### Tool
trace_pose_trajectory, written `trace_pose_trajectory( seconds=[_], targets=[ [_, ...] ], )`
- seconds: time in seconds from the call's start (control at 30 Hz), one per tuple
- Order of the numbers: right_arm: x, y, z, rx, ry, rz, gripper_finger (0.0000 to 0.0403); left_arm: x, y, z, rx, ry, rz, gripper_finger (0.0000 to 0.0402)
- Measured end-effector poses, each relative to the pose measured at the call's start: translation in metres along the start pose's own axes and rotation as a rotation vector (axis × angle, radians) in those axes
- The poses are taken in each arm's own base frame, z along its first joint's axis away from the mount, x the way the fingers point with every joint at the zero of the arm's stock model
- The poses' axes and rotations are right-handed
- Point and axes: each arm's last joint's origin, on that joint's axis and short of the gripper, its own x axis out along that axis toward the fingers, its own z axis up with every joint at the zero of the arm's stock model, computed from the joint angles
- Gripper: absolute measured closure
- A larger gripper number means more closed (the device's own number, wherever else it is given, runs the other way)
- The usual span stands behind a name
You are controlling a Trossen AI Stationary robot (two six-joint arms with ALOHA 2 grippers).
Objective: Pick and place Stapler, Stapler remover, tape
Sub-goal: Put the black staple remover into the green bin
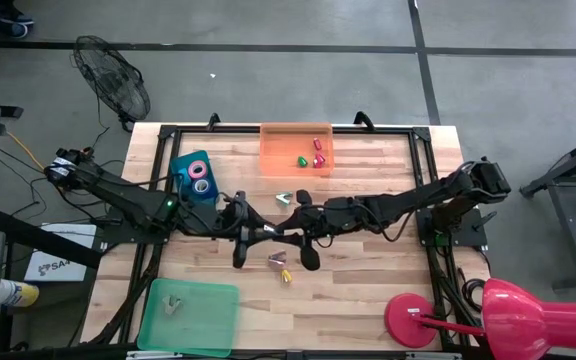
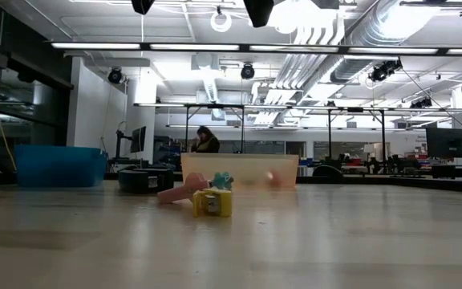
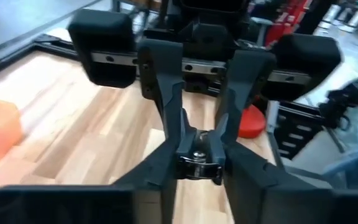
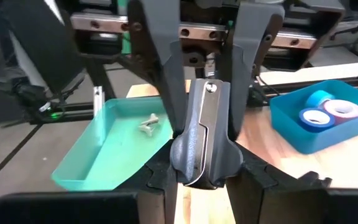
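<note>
A: Trays?
B: Three: orange translucent plastic tray [image 1: 296, 135], blue plastic bin [image 4: 303, 140], green plastic tray [image 1: 203, 320].
A: Tape?
B: Three ring-shaped tape rolls [image 4: 314, 117] showing.
A: Rest?
B: One black wedge-shaped desk stapler [image 4: 204, 134], three silvery claw staple removers [image 1: 278, 260], one small yellow piece [image 1: 286, 274]. Orange tray's coloured bits: roughly three.

Stapler [image 4: 202, 134] far end hidden behind the right gripper [image 4: 204, 180] fingers. Small coloured pcs in orange bin [image 1: 273, 160] too small to be identified. Person [image 2: 206, 141] in the low view blurred.
</note>
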Motion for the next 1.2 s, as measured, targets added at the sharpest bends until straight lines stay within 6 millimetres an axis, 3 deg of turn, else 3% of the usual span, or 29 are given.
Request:
trace_pose_trajectory(
  seconds=[0.07,0.33,0.53,0.77,0.97,1.2],
  targets=[
    [0.0,0.001,0.0,0.001,0.001,0.013,0.0312,0.0,-0.001,0.0,0.003,0.005,-0.015,0.0321],
    [0.0,0.001,0.0,0.001,0.007,0.018,0.0307,0.0,-0.001,-0.001,0.012,0.012,-0.021,0.0322],
    [0.0,0.0,-0.002,0.052,0.037,0.031,0.0264,0.0,0.0,-0.002,0.016,0.022,-0.012,0.0322],
    [-0.002,-0.003,-0.016,0.11,0.188,0.004,0.0226,0.0,0.003,-0.008,-0.007,0.086,0.013,0.0322],
    [-0.005,-0.004,-0.027,0.111,0.316,0.037,0.0216,-0.002,0.005,-0.02,-0.074,0.23,-0.012,0.0322],
    [-0.008,-0.006,-0.036,0.102,0.412,-0.011,0.0215,-0.013,0.001,-0.043,-0.188,0.515,-0.065,0.0322]
  ],
)
